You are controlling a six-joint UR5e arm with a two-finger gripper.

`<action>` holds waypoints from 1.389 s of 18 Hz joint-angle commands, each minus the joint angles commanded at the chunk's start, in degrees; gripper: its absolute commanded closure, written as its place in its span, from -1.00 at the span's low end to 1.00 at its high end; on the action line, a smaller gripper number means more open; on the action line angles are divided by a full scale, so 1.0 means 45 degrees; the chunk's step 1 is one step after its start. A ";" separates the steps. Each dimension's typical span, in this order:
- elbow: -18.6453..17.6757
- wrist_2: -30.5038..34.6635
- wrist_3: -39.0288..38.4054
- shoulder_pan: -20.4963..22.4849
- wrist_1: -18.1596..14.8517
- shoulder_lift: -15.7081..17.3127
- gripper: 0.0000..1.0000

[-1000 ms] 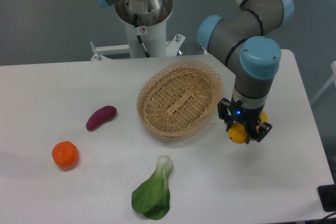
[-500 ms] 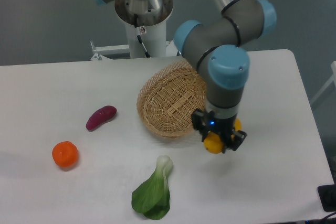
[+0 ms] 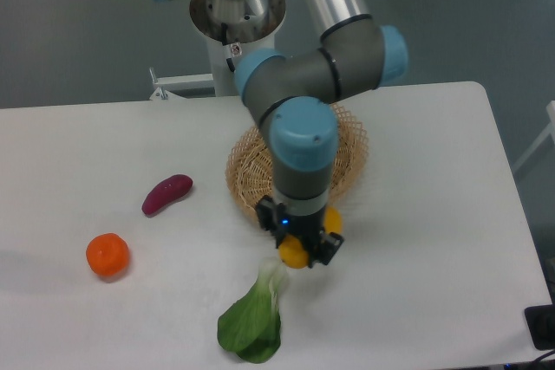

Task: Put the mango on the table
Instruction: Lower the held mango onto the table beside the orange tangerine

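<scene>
- Fixed camera, only 1 view. Gripper (image 3: 299,244) pointing straight down, clamped on the mango (image 3: 295,253); yellow fruit visible between the black fingers and bulging out below them.
- Mango held in the air just in front of the near rim of the wicker basket (image 3: 347,158), directly above the white stalk end of the bok choy (image 3: 251,322). Contact with the stalk: cannot tell.
- Surface (image 3: 451,240) bare to the right of the gripper and in the strip between bok choy and basket; purple tuber (image 3: 166,194) and round orange fruit (image 3: 107,255) well apart on the left.
- Step in hand, by judgement: carry to a drop spot, then lower and release.
- For a clean placement: avoid lowering here, since the stalk sits under the fruit and would tip it. Shift sideways onto bare surface first, clear of both basket rim and leaves.
- Lower until the mango's underside rests on the surface before parting the fingers; smooth oval fruit likely to roll if dropped from height.
- Open slowly, then lift straight up to avoid dragging the fruit.
- Risk: arm elbow over the basket; keep the wrist from nudging the rim.
</scene>
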 joint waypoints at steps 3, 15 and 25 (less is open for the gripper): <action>-0.0663 0.0000 -0.0529 -0.0684 0.0762 0.0019 0.23; -0.1446 -0.0078 -0.1272 -0.2521 0.1604 -0.0488 0.21; -0.1798 -0.0117 -0.1155 -0.2835 0.1565 -0.0801 -0.07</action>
